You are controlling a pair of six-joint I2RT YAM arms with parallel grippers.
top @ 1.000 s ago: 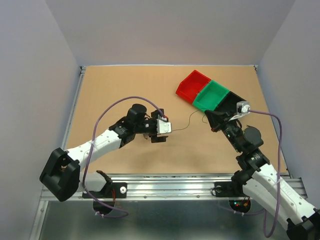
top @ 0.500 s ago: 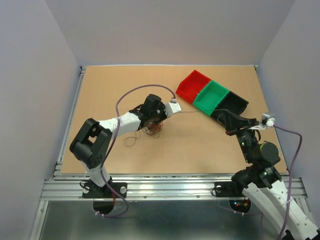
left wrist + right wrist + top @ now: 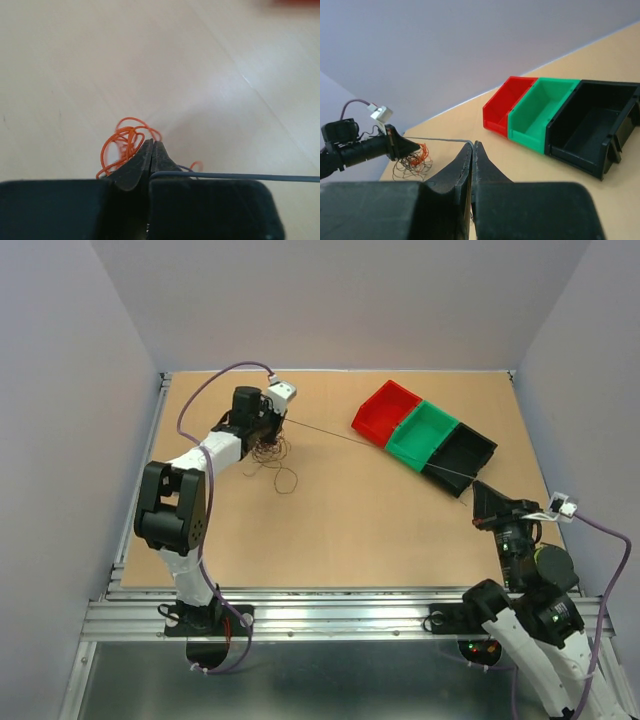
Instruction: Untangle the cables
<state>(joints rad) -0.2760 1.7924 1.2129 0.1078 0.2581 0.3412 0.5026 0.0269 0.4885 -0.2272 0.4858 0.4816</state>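
A thin grey cable (image 3: 330, 434) runs taut across the table between my two grippers. My left gripper (image 3: 283, 420) at the back left is shut on one end; in the left wrist view the cable (image 3: 235, 176) leaves the closed jaws to the right. Behind them lie orange loops (image 3: 125, 142). The tangle of dark and orange cables (image 3: 266, 448) sits on the table just under that gripper. My right gripper (image 3: 474, 485) is shut on the other end, and the cable (image 3: 435, 140) leaves its tip (image 3: 473, 145) towards the tangle (image 3: 412, 162).
Red (image 3: 385, 410), green (image 3: 422, 433) and black (image 3: 462, 450) bins stand in a row at the back right, and the taut cable passes over their near corner. A loose dark loop (image 3: 286, 480) lies on the table near the tangle. Grey walls enclose the table.
My left gripper has shut and swung from the table's middle to the back left. The right arm has drawn back towards the near right. The cable between them is now pulled straight.
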